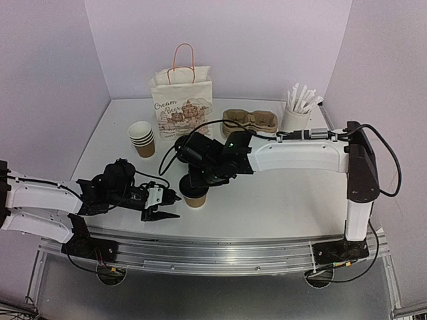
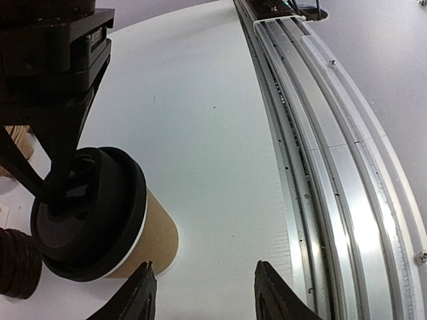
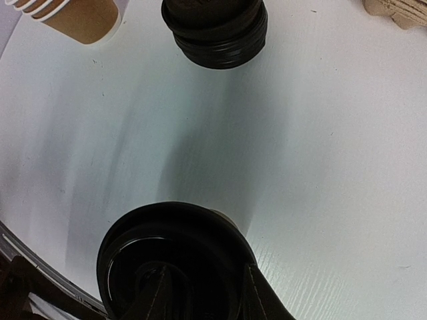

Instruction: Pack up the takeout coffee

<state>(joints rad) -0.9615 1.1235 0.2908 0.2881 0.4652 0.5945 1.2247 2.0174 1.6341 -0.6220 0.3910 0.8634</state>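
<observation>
Between the fingers of our left pincer (image 2: 203, 300) we are holding nothing: they are standing spread, with bare table (image 2: 213, 133) showing in the gap. Just outside one finger the takeout coffee (image 2: 107, 223) is standing upright, lidded. Our left arm (image 1: 47, 193) is lying low, stretching toward it along the near rail (image 2: 333, 167). From above, our right pincer (image 3: 207, 280) is resting on the black lid, fingers somewhat apart; whether they are pinching it we cannot tell. Our right arm (image 1: 300, 153) is reaching level across the table, wrist bending down. Beyond that pincer a stack of black lids (image 3: 215, 30) and a stack of cups (image 1: 141, 138) are sitting, with a paper bag (image 1: 181, 97) farther back.
</observation>
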